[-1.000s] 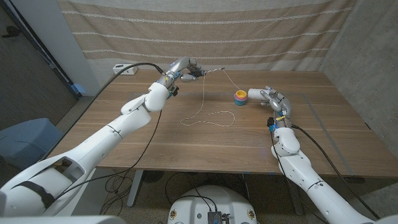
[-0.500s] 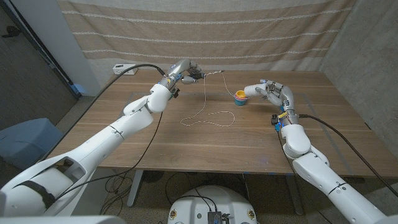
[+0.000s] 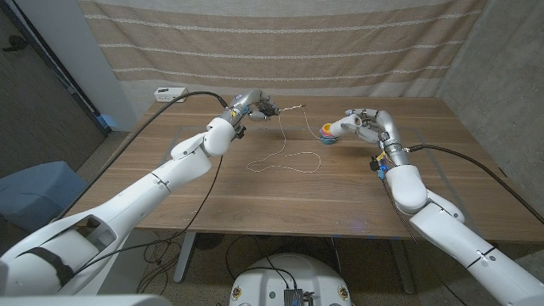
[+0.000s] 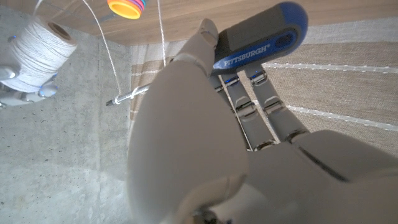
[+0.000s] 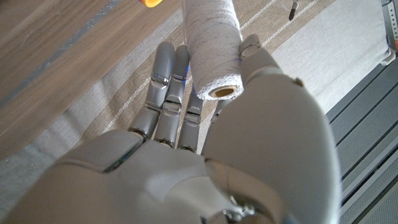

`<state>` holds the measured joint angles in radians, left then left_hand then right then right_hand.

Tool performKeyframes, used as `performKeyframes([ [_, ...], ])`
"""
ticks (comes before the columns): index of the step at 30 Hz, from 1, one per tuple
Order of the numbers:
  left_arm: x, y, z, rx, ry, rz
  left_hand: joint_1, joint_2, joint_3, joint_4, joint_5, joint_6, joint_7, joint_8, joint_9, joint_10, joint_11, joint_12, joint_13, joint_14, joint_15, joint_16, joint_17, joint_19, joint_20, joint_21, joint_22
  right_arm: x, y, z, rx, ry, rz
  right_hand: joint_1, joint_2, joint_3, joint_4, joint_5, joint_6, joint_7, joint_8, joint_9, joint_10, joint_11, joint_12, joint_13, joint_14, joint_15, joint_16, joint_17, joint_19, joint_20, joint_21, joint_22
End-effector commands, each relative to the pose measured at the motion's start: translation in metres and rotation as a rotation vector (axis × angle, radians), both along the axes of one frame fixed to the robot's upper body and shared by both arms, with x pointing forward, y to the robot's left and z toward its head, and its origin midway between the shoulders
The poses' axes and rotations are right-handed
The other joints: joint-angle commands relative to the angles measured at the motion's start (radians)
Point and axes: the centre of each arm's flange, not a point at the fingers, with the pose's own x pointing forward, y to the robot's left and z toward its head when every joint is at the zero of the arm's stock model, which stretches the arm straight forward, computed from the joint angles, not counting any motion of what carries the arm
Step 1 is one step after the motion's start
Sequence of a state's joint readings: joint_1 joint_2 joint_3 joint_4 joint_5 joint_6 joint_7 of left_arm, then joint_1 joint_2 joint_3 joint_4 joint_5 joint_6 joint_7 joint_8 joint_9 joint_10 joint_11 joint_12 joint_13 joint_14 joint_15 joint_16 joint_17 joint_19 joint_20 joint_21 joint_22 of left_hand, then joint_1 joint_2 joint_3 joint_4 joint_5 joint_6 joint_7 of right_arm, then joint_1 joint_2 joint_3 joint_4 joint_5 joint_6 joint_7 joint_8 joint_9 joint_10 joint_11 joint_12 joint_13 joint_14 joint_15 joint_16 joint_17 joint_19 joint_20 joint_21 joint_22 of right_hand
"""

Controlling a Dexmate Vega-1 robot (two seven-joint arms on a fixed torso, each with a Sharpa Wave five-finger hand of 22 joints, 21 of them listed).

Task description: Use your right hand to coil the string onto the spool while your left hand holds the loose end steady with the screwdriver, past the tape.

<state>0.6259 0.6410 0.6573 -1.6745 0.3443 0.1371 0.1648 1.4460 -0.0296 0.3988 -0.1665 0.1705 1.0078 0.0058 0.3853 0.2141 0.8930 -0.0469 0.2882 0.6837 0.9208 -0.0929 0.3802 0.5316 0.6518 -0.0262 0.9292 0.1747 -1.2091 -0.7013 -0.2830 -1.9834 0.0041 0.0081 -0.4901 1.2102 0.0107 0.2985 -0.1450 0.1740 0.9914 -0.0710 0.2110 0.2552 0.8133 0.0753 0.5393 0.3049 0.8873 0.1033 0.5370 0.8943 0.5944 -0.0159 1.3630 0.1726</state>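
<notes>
So the left hand (image 3: 255, 105) is up over the far left part of the wooden table (image 3: 255, 195), gripping a screwdriver (image 3: 287, 109) with its fingers wrapped round the handle; in the left wrist view you can read "PITTSBURGH" on the blue and grey handle (image 4: 261, 37), and the metal shaft sticks out past the hand toward the middle of the table; the white string (image 3: 280, 136) is caught on the shaft and hangs down from there.

From the shaft's handle end one strand drops to the tabletop, where it lies in a loose loop (image 3: 289, 161) roughly mid-table, between the two arms; another strand runs off toward the right side, though it's too thin to follow all the way in the head view.

The right hand (image 3: 361, 126) is raised over the far right part of the table, and it's holding the spool (image 5: 212, 46); the right wrist view shows it clearly, a cardboard tube already fat with white string, pinched between thumb and fingers, open end facing the camera; same spool (image 4: 40, 53) shows up in the left wrist view.

Just beside the right hand's fingertips sits a small stack of nested cups, multicoloured, orange on top, resting on the table; it also pops up in the left wrist view (image 4: 127, 7).
</notes>
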Motion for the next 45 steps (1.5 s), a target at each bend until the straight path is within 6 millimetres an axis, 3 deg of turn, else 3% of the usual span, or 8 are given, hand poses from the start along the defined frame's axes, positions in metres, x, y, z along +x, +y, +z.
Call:
performKeyframes([
  [1, 0.004, -0.005, -0.008, 0.067, 0.102, 0.036, 0.124, 0.139, 0.002, 0.005, 0.006, 0.092, 0.082, 0.001, 0.117, 0.008, 0.0, -0.002, 0.003, 0.047, -0.061, 0.005, 0.102, 0.041, -0.182, 0.109, 0.004, -0.023, 0.017, 0.014, -0.198, -0.002, -0.161, 0.092, 0.122, 0.073, -0.009, 0.004, 0.085, 0.077, 0.001, 0.0, 0.166, -0.092, 0.056, 0.201, 0.218, -0.309, -0.001, 0.005, -0.036, -0.089, -0.003, -0.002],
  [11, 0.008, -0.01, -0.019, 0.133, 0.172, 0.07, 0.121, 0.14, 0.002, 0.006, 0.007, 0.087, 0.081, -0.001, 0.121, 0.006, -0.002, -0.006, 0.002, 0.047, -0.068, 0.004, 0.103, 0.043, -0.183, 0.11, 0.005, -0.022, 0.03, 0.017, -0.312, 0.089, -0.198, 0.091, 0.122, 0.077, -0.009, 0.004, 0.085, 0.072, 0.001, -0.001, 0.164, -0.094, 0.053, 0.202, 0.214, -0.311, -0.002, 0.007, -0.041, -0.088, -0.009, -0.003],
  [20, 0.015, -0.01, -0.028, 0.162, 0.215, 0.104, 0.12, 0.14, 0.002, 0.005, 0.009, 0.081, 0.077, -0.004, 0.123, 0.005, -0.003, -0.009, 0.0, 0.046, -0.069, 0.001, 0.102, 0.044, -0.183, 0.11, 0.005, -0.006, 0.039, 0.017, -0.426, 0.262, -0.167, 0.087, 0.123, 0.079, -0.007, 0.003, 0.078, 0.07, -0.002, -0.002, 0.157, -0.095, 0.049, 0.203, 0.21, -0.311, -0.006, 0.003, -0.046, -0.087, -0.015, -0.003],
  [41, 0.032, -0.014, -0.046, 0.234, 0.301, 0.159, 0.119, 0.142, 0.003, 0.003, 0.013, 0.054, 0.074, -0.015, 0.133, -0.009, -0.002, -0.02, -0.003, 0.041, -0.071, -0.012, 0.09, 0.043, -0.183, 0.109, 0.004, 0.017, 0.05, 0.014, -0.505, 0.382, -0.173, 0.08, 0.128, 0.079, -0.004, 0.003, 0.053, 0.069, -0.009, -0.004, 0.142, -0.096, 0.042, 0.21, 0.201, -0.308, -0.009, 0.0, -0.054, -0.088, -0.026, -0.002],
  [45, 0.032, -0.014, -0.045, 0.247, 0.293, 0.171, 0.118, 0.142, 0.004, 0.003, 0.014, 0.04, 0.069, -0.02, 0.137, -0.013, -0.001, -0.021, -0.001, 0.035, -0.074, -0.018, 0.087, 0.036, -0.182, 0.103, 0.002, 0.02, 0.052, 0.015, -0.521, 0.415, -0.175, 0.075, 0.136, 0.084, -0.001, 0.006, 0.031, 0.061, -0.015, -0.005, 0.121, -0.094, 0.028, 0.204, 0.171, -0.305, -0.025, -0.007, -0.082, -0.081, -0.04, -0.003],
])
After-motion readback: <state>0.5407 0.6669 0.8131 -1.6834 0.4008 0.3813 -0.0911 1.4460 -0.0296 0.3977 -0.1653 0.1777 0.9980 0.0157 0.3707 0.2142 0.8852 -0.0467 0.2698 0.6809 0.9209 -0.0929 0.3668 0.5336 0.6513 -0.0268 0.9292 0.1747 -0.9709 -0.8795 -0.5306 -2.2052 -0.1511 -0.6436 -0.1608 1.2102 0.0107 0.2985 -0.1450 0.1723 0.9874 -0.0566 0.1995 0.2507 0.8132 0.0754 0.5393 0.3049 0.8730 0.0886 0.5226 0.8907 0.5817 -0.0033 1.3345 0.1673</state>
